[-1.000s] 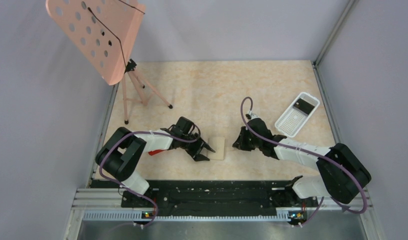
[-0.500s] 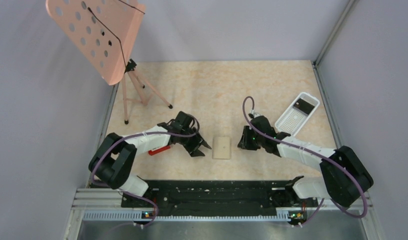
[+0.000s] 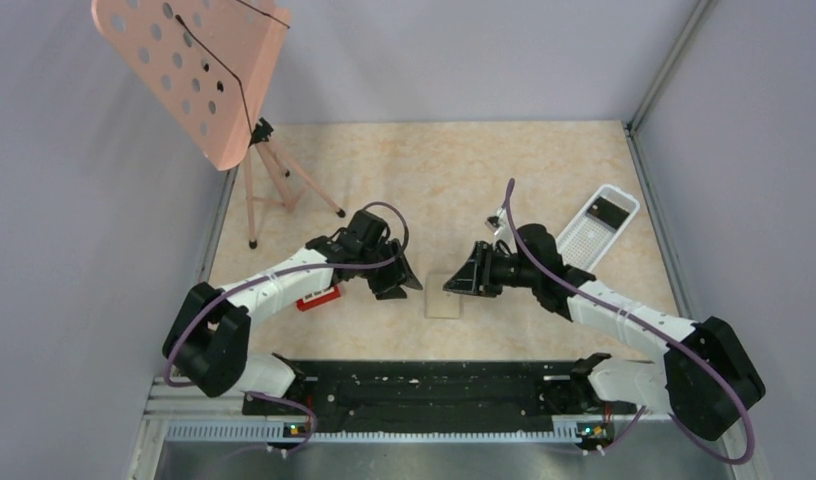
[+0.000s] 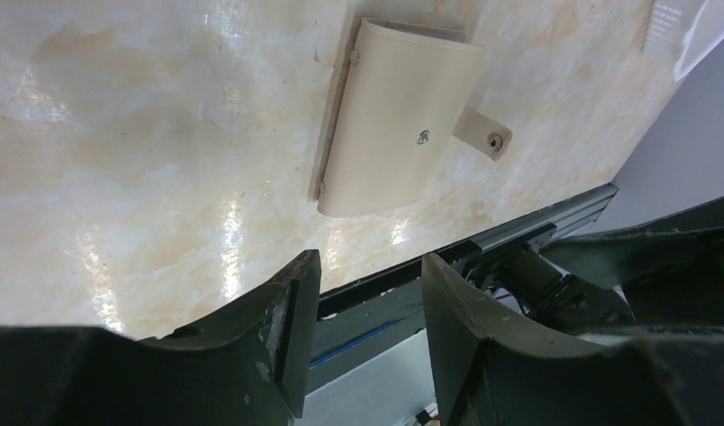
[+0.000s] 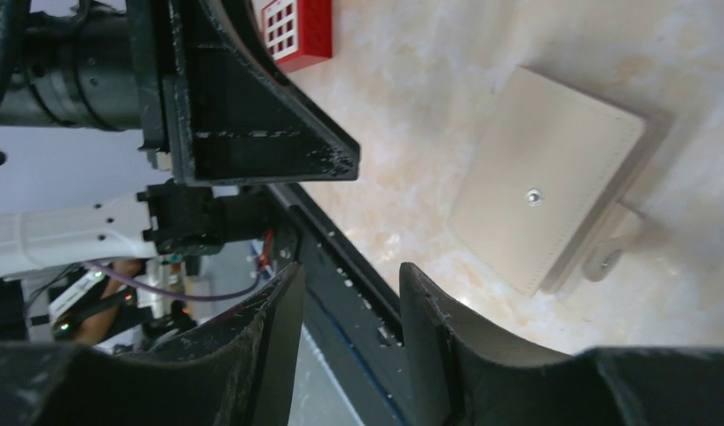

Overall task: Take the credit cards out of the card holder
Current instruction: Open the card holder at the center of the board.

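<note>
Fingers [image 4: 283, 319] [image 5: 279, 337] of both arms parted, empty, either side of closed card holder [image 3: 445, 296].

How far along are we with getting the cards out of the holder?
Done: what looks like one dark card lies in the white tray. In hand: nothing. The left gripper and right gripper hang open and empty either side of the holder, which lies folded, tan side up, strap unsnapped. Left: open it and pull out any cards; folded, it hides whether any remain.
</note>
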Motion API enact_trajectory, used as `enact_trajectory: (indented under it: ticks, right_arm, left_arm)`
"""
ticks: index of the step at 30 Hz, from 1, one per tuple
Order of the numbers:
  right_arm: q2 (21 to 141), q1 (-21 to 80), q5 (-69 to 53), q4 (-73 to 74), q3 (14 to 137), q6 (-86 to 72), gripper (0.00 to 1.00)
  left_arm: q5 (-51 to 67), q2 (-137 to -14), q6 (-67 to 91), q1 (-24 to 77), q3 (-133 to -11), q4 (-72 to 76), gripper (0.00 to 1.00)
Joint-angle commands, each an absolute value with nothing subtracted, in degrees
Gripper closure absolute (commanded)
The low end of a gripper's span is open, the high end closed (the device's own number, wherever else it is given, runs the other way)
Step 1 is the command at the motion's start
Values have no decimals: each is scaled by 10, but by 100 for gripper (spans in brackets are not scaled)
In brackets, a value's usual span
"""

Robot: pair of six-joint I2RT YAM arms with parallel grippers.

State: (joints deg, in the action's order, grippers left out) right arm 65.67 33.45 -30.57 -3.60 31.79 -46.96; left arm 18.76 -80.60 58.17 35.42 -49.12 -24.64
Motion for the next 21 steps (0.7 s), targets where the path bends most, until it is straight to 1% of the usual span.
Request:
enact_trajectory:
  ticks: [1, 6, 9, 12, 17, 21]
  right_arm:
    - [669, 328, -366, -119, 309, -529, 57]
    - [709, 327, -319, -87, 312, -503, 56]
    - [746, 327, -305, -99, 310, -488, 53]
    - [779, 321, -284, -100, 312, -469, 49]
    - [794, 312, -251, -84, 306, -440, 48]
    - [804, 312, -227, -68, 302, -426, 49]
  left_arm:
    - [191, -783, 538, 357, -504, -240, 49]
    - [154, -779, 509, 365, -509, -261, 49]
    - [142, -788, 509, 369, -505, -265, 48]
    - [157, -806, 520, 373, -494, -239, 49]
    - [192, -844, 535, 387, -484, -178, 51]
    - [193, -878, 544, 401, -496, -160, 52]
